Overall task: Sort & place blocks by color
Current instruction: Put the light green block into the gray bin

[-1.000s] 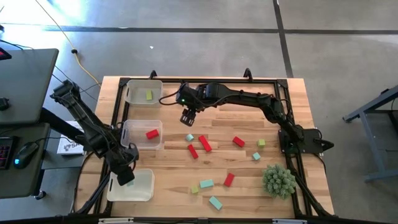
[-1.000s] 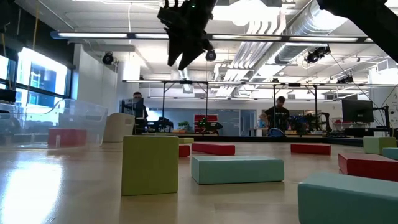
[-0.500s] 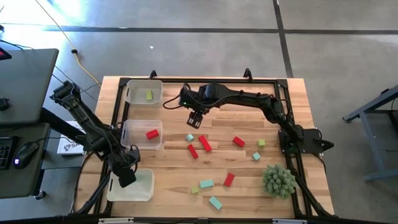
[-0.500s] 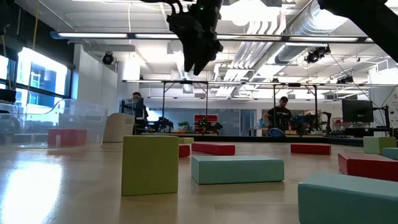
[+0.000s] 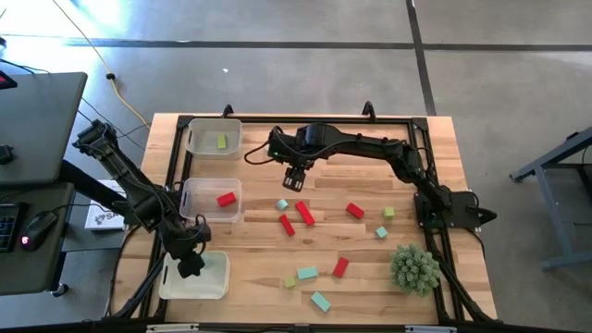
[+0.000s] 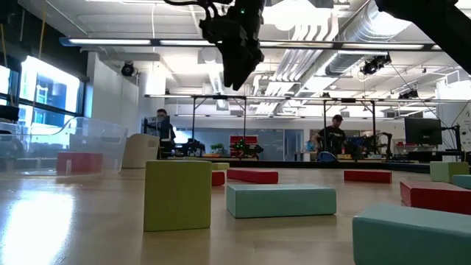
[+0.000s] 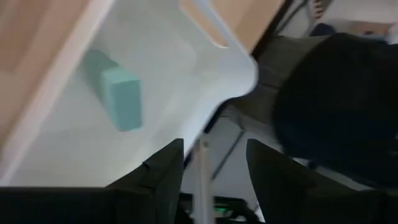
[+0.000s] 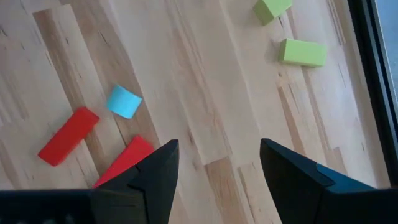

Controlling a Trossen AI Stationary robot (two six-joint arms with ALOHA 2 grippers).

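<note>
A: Blocks [image 5: 304, 214] lie scattered mid-desk; right hand [image 5: 296, 181] hangs spread at twelve o'clock of the teal cube [image 5: 282, 204].

B: Descending off-centre might nudge it. Left hand [image 7: 211, 163], spread, has a teal block [image 7: 115, 90] below it in the bin [image 5: 211, 282].

Red, teal and yellow-green blocks [image 5: 304, 214] lie scattered flat on the wood.

Left gripper [image 5: 191, 264] hangs over the nearest bin [image 5: 215, 286]; blocks [image 5: 297, 215] scattered mid-table.

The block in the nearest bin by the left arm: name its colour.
Teal block, lying loose in the bin; left wrist view shows it best.
</note>
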